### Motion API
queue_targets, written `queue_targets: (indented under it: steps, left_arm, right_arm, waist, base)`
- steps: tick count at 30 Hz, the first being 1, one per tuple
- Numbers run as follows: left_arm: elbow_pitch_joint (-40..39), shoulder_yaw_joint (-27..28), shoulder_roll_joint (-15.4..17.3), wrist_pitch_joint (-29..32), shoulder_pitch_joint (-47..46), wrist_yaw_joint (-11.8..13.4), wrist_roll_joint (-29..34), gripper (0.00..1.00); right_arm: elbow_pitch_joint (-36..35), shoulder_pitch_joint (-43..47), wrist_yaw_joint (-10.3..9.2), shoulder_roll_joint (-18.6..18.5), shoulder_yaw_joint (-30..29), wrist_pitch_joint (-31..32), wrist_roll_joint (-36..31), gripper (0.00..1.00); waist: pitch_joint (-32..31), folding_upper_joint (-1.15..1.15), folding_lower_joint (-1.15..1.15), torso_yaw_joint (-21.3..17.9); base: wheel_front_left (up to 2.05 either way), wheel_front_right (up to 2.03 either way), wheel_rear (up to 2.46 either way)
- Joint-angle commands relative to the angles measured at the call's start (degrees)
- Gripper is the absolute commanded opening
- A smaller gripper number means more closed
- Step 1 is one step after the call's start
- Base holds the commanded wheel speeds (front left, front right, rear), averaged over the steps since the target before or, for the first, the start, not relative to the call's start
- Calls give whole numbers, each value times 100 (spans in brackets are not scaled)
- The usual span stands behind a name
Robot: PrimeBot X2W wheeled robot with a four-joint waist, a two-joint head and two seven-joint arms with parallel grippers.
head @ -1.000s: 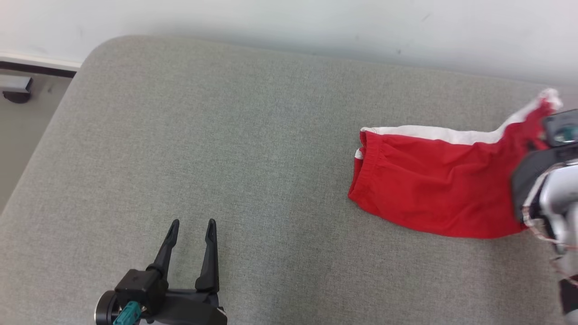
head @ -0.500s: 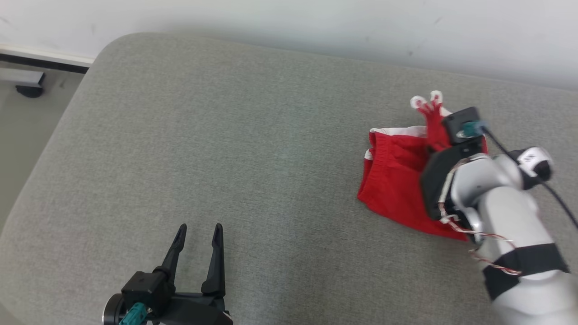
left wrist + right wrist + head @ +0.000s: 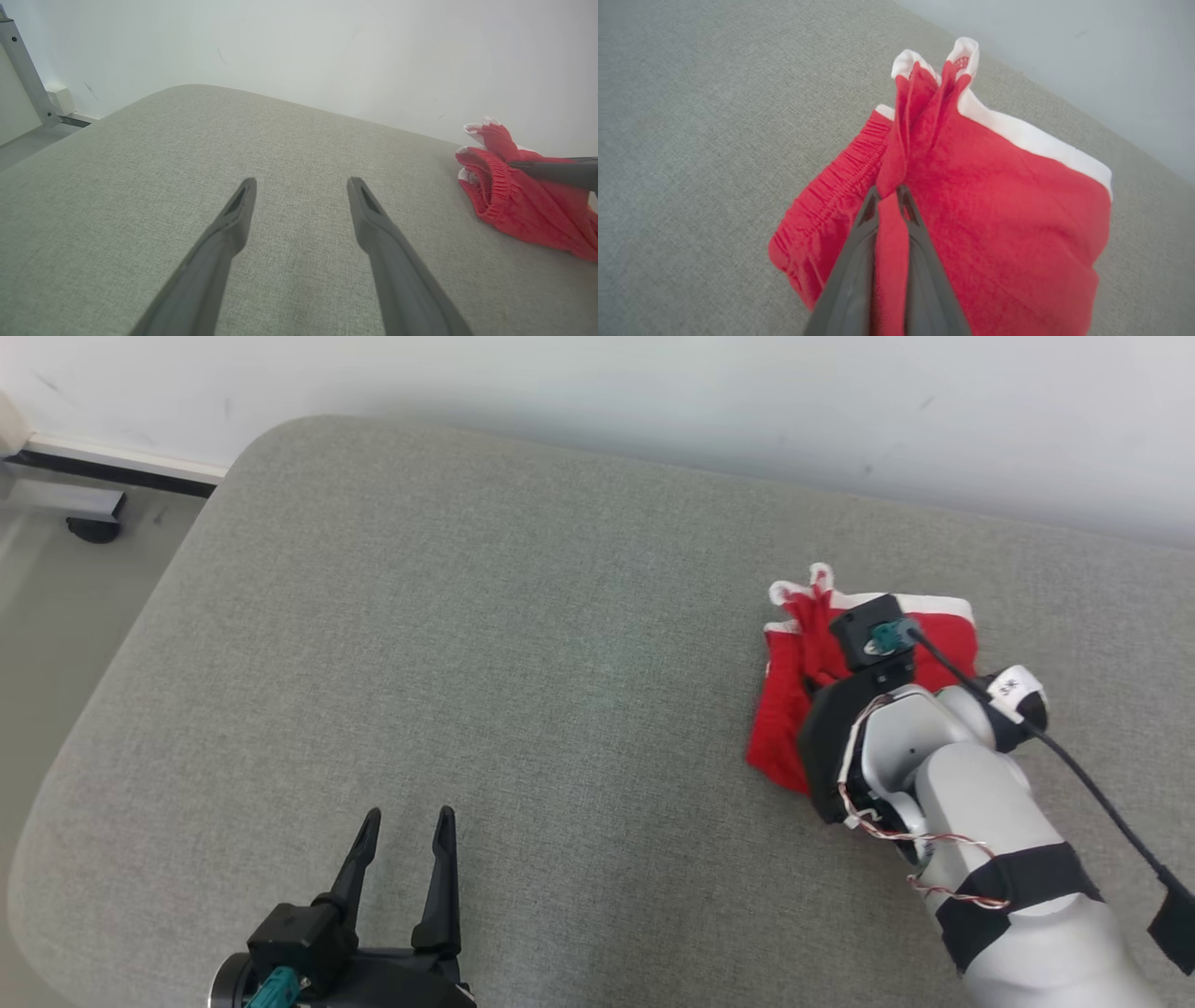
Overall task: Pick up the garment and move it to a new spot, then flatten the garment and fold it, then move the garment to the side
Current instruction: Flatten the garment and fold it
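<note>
The garment (image 3: 780, 728) (image 3: 523, 205) (image 3: 1008, 210) is a pair of red shorts with a white side stripe and an elastic waistband, lying folded over on the right of the grey cushion (image 3: 523, 663). My right gripper (image 3: 889, 189) is shut on a bunched hem of the garment, with red cloth pinched between its fingers and the white-tipped hem sticking up past them. In the head view the right wrist covers the garment's middle. My left gripper (image 3: 403, 817) (image 3: 301, 184) hovers open over bare cushion at the lower left, far from the garment.
The cushion's rounded left edge (image 3: 140, 644) drops to the floor, where a metal frame foot (image 3: 89, 518) stands. A pale wall (image 3: 653, 392) runs along the cushion's far side. A black cable (image 3: 1074, 765) trails from the right wrist.
The right gripper has carried the held hem leftward over the shorts, folding them from a long spread shape into a compact one. The head camera has shifted. The left gripper stayed open in place.
</note>
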Motion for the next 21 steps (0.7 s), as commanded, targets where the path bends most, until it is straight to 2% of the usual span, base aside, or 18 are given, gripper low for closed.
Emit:
queue_targets:
  steps: [1, 2, 3, 4, 5, 9, 12, 18, 21]
  left_arm:
    - [-9, 20, 28, -36, 35, 31, -14, 100]
    - [-18, 21, 33, -37, 44, 31, -14, 100]
    - [-21, 18, 40, -36, 50, 27, -21, 100]
    - [-24, 19, 46, -31, 51, 29, -25, 100]
    - [-29, 12, 49, -32, 48, 25, -28, 100]
    - [-34, -6, 61, -27, 72, 41, -33, 100]
    - [-36, -21, 81, -6, 102, 52, -36, 100]
    - [-93, -33, 108, -5, 165, 83, -49, 100]
    - [-119, -45, 90, -10, 161, 87, -66, 100]
  right_arm:
    - [9, -15, -13, 47, 63, -36, 47, 0]
    - [25, -27, -13, 60, 88, -42, 79, 0]
    - [45, -38, -13, 59, 112, -43, 101, 13]
    - [66, -45, -13, 75, 104, -62, 138, 38]
    - [69, -51, -13, 100, 70, -121, 167, 100]
    - [-3, -48, -13, 161, -56, -286, 304, 100]
    - [-366, 104, -13, 48, -476, -567, 511, 100]
    - [-758, 749, -13, -297, -1314, -812, -35, 100]
    - [-827, 1115, -13, -251, -1505, -925, -224, 100]
  waist:
    - [-35, 0, 0, -44]
    - [-43, 0, 0, -64]
    - [-52, 0, 0, -84]
    - [-61, 0, 0, -102]
    - [-69, 0, 0, -117]
    - [-125, 0, 0, -162]
    - [-220, 0, 0, -165]
    - [-292, 0, 0, -150]
    - [-240, 0, 0, -126]
  base:
    - [0, 0, 0]
    - [0, 0, 0]
    - [0, 0, 0]
    - [0, 0, 0]
    - [0, 0, 0]
    - [0, 0, 0]
    - [0, 0, 0]
    - [0, 0, 0]
    - [0, 0, 0]
